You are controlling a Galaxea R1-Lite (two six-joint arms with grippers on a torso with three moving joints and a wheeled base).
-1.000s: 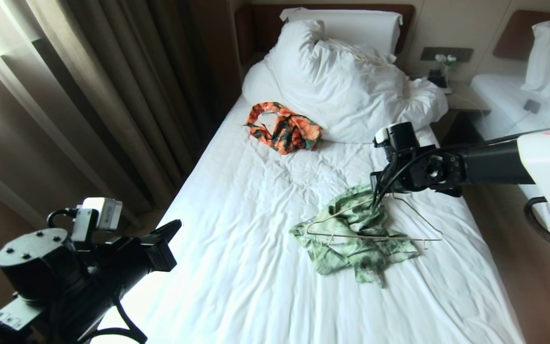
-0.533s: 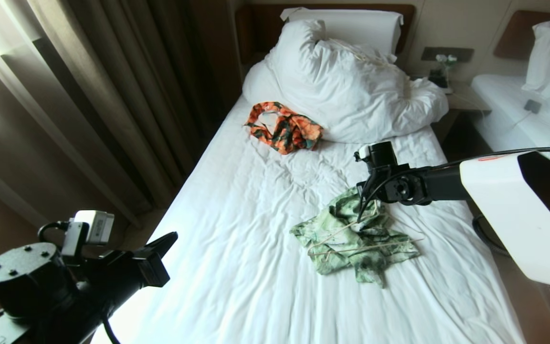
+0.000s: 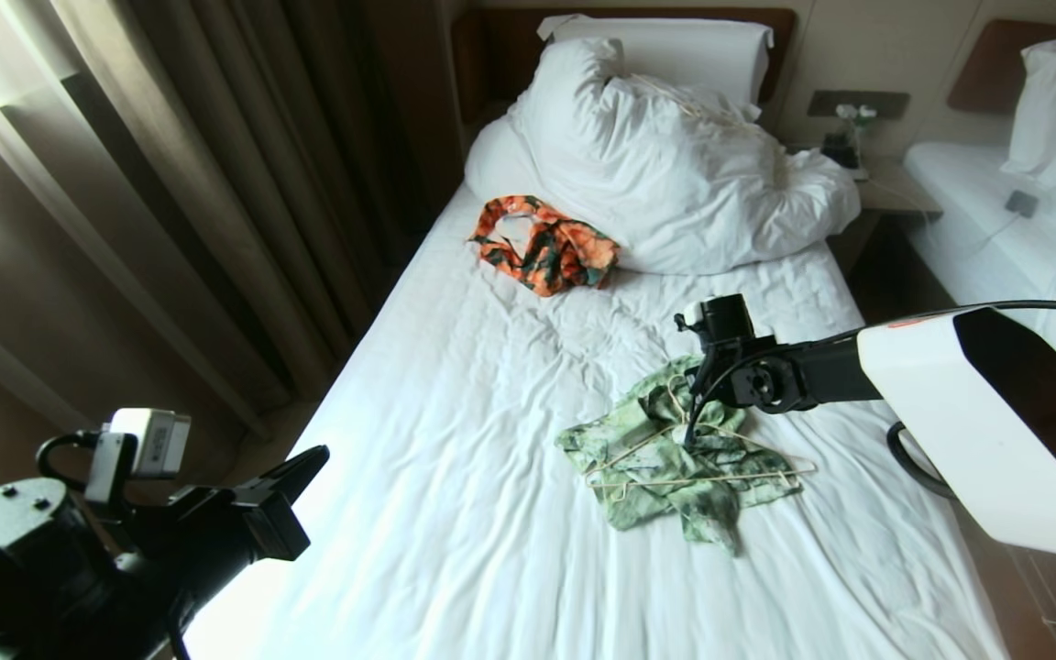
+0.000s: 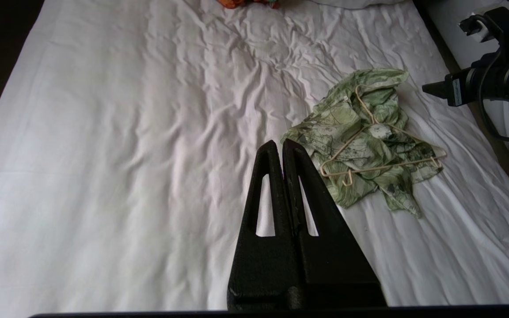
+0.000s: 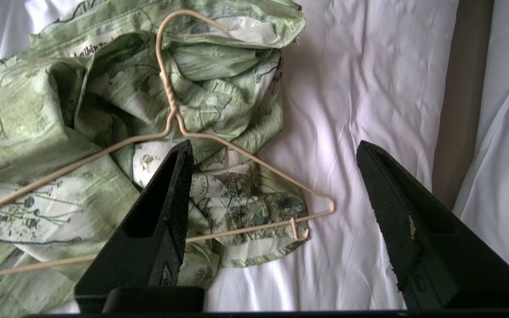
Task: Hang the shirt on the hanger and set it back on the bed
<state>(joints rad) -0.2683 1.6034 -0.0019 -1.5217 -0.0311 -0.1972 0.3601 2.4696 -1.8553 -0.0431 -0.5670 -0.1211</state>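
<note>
**Right fingers spread over the hanger and crumpled shirt**

Head view: The right gripper (image 3: 695, 431) hangs over the middle of the green floral shirt (image 3: 675, 463), which lies bunched on the white sheet of the bed (image 3: 455, 477). The cream wire hanger (image 3: 702, 458) lies flat on top of the shirt, its hook end nearest those fingers and its long bar on the side away from them. The left gripper (image 3: 313, 456) is held at the bed's left edge, well apart from the shirt. An orange patterned garment (image 3: 546, 243) lies farther up the bed, touching the white duvet (image 3: 675, 165).

Left wrist view: The 2 left fingers (image 4: 281, 152) are pressed together, empty, above bare sheet. The shirt and hanger lie beyond the tips and off to one side, not touching them.

Right wrist view: The 2 right fingers (image 5: 179, 176) stand wide apart and grip nothing. One finger overlaps the hanger's long bar, its tip just below the twisted neck; the other sits over bare sheet, beyond the shirt's edge. The hanger's corner and small notch lie between them.
</note>
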